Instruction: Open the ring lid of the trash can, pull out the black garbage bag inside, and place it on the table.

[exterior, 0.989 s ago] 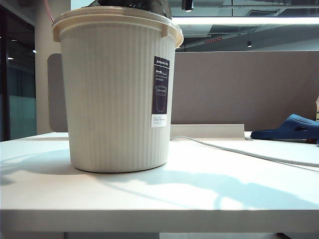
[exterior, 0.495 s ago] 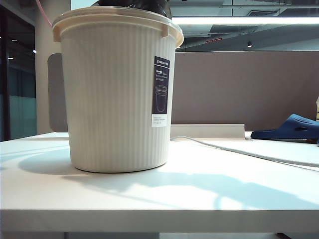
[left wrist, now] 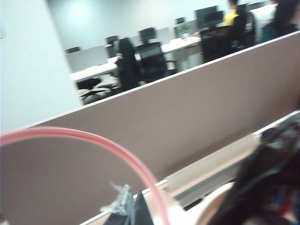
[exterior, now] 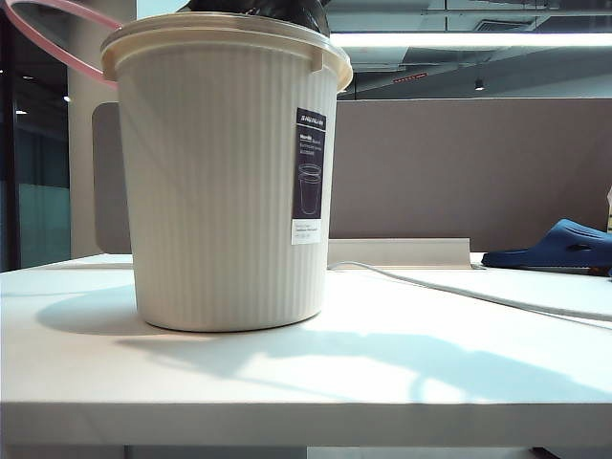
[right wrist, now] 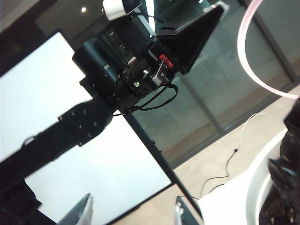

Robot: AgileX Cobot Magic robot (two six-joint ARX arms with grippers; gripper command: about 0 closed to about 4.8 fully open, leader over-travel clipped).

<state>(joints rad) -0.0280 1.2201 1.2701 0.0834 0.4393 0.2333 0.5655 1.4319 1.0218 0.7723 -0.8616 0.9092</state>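
the can (exterior: 229, 182) stands on the near left of the table (exterior: 382, 382), the bag (exterior: 263, 10) bulging out of its top. the left gripper (left wrist: 136, 213), jaws pinched tight on the lid (left wrist: 93, 140), holds the hoop in the air up left of the can's rim. the right gripper (right wrist: 132, 211) hangs by the can with jaws parted, holding nothing.

You have a blue slipper (exterior: 559, 245) lying at the far right, with a brown partition wall (exterior: 459, 167) behind it. Beyond that partition stand black office chairs (left wrist: 140, 58).
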